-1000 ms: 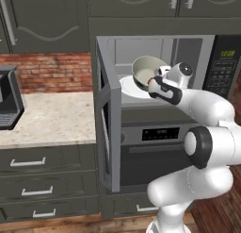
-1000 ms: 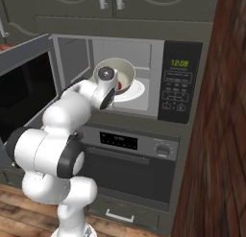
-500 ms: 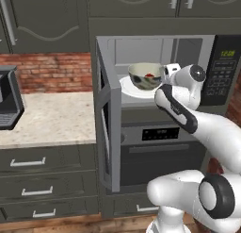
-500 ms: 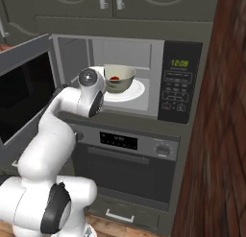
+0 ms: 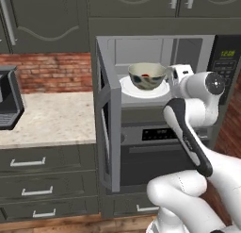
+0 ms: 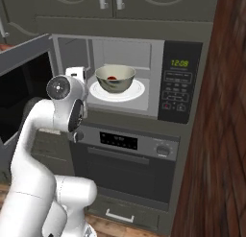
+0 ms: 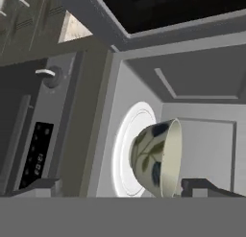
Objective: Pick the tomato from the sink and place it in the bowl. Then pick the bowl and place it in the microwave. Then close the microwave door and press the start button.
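Looking from left to right in the left base view, we find the worktop [image 5: 52, 119], then the microwave door [image 5: 106, 133] swung open, then the microwave [image 5: 155, 71] with the bowl [image 5: 147, 76] upright on its white turntable plate [image 5: 162, 90]. The tomato [image 5: 145, 76] shows as a red spot inside the bowl. A second ago we held the bowl tilted in the air at the opening; now it rests on the plate, free of us. Our gripper [image 7: 120, 187] has let go and pulled back; its jaws stand wide apart, with the bowl just ahead of them in the hand view.
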